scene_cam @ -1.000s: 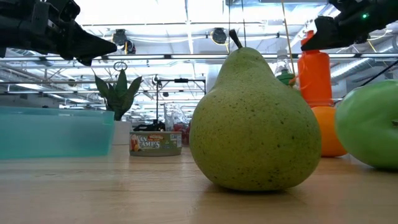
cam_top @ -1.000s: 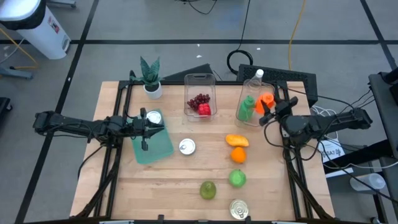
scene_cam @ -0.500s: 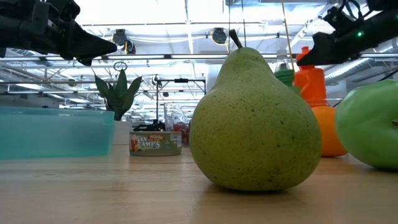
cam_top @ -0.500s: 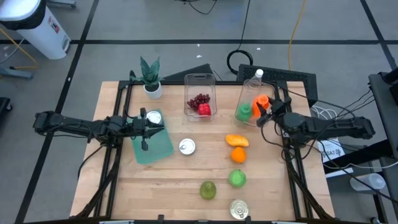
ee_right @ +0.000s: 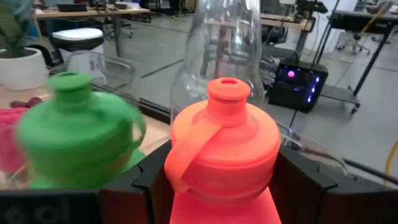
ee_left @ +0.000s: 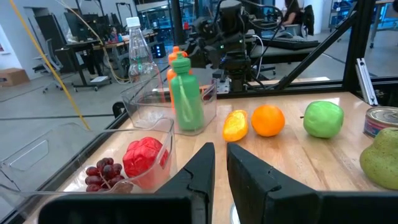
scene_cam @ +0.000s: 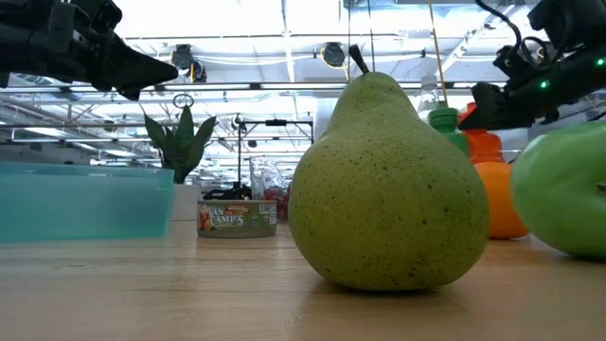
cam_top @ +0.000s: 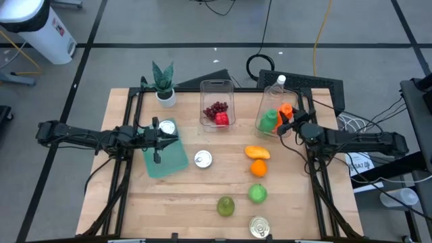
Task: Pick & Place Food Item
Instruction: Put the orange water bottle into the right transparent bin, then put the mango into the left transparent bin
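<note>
Since the earlier frame the right claw (cam_top: 291, 121) has carried the orange bottle (cam_top: 286, 111) lower, beside the green bottle (cam_top: 268, 119). High view: left claw (cam_top: 162, 132), fingers together, over the teal tray (cam_top: 170, 158). Low view: pear (scene_cam: 386, 185) rests on the surface (scene_cam: 189, 303). Right wrist view: fingers clamp the orange bottle (ee_right: 222, 149).

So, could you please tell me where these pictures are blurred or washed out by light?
Right wrist view: the green bottle is smeared, while the orange bottle between the right gripper fingers is sharp. Low view: the ceiling behind the pear is blown out white, and the apple is cut by the edge. High view: even light, soft shadows.
</note>
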`<action>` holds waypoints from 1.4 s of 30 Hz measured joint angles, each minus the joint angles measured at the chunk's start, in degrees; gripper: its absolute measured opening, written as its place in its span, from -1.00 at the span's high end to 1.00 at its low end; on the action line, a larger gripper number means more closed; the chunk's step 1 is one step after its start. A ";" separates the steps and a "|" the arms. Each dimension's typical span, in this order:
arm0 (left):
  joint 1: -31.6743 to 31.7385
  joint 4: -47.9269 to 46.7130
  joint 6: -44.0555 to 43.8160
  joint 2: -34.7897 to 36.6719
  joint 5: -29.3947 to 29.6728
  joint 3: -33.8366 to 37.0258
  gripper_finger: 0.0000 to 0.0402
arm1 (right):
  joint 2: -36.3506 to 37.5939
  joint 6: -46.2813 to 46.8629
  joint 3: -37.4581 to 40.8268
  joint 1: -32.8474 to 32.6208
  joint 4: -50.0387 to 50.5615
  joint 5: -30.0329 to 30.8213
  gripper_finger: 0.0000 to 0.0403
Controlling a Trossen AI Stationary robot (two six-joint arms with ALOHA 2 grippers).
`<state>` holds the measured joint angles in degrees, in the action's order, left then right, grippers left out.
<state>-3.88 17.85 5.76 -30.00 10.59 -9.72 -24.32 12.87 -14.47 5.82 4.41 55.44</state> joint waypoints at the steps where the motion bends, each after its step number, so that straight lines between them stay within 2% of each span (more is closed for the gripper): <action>1: 0.00 0.00 0.00 0.01 0.00 0.00 0.75 | 0.00 0.11 0.47 0.30 -0.50 -0.03 0.01; 12: 0.01 -0.02 0.55 0.00 0.00 0.00 0.75 | 0.00 -5.62 6.69 1.01 -15.85 -0.04 -0.10; 23: 0.01 -0.03 0.39 0.01 0.00 0.00 0.75 | -0.02 -20.69 6.83 0.81 -35.71 -0.29 -0.55; 28: 0.02 -0.02 0.39 0.02 0.00 0.00 0.75 | -0.02 -29.77 6.83 0.80 -48.10 -0.82 -0.66; 30: 0.01 -0.04 0.39 0.00 0.00 0.00 0.75 | 0.03 -33.10 6.81 0.49 -54.98 -7.12 -0.66; 32: 0.01 -0.03 0.42 0.01 0.00 0.00 0.75 | 0.07 -35.38 6.47 -0.42 -59.47 -19.57 -0.65; 34: 0.01 -0.04 1.11 0.02 -0.07 0.00 0.75 | 0.07 -34.60 4.39 -1.19 -58.10 -31.50 -0.61; 36: 0.00 -0.04 1.79 0.02 -0.61 0.00 0.75 | 0.07 -31.10 0.77 -1.57 -50.26 -41.01 -0.54; 39: 0.00 -0.04 1.88 0.02 -1.18 0.00 0.75 | -1.28 -25.46 -6.40 -1.57 -30.64 -51.68 -0.36; 42: 0.00 -0.04 1.66 0.02 -1.20 0.00 0.75 | -3.93 -24.56 -10.99 -2.37 -19.42 -59.21 0.01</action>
<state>-3.88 17.80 7.42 -29.98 9.39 -9.72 -28.25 -11.69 -25.46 3.45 -15.01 -3.77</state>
